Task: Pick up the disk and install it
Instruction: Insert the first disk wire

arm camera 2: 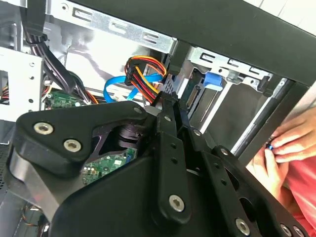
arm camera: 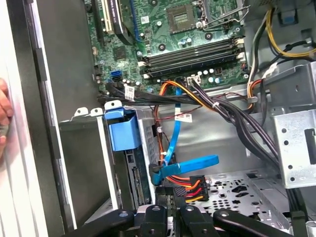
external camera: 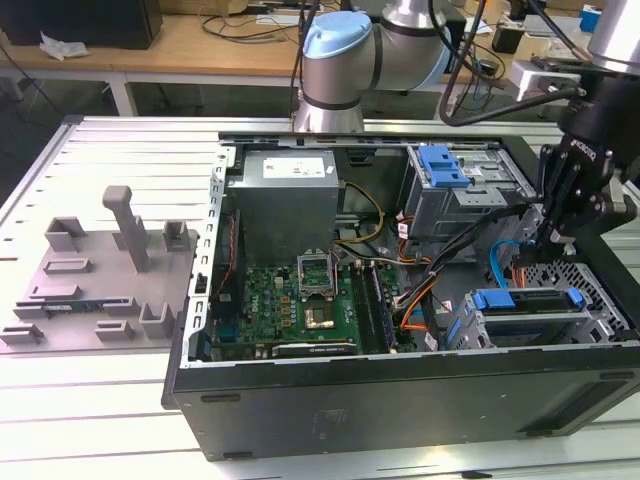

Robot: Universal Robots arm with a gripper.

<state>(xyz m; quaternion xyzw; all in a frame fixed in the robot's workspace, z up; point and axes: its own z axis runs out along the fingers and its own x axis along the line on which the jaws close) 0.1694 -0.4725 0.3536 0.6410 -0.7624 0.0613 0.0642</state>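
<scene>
At the exterior view's right, the gripper [external camera: 535, 240] sits hemmed between a cable bundle [external camera: 440, 268], a blue cable [external camera: 495, 262] and the case wall [external camera: 615, 295], above the drive cage [external camera: 475, 330]. The motherboard [external camera: 290, 300] at centre lies unobstructed from above.

Disk [external camera: 525, 300] sunk in its drive cage [external camera: 603, 300] at the case's [external camera: 400, 410] corner: only blue rail and a metal strip show, label hidden from me. In the second wrist view my own gripper [arm camera 2: 172, 106] body blocks most of the motherboard [arm camera 2: 106, 165]. Person's hand [arm camera 2: 291, 143] cut off at the picture edge.
</scene>
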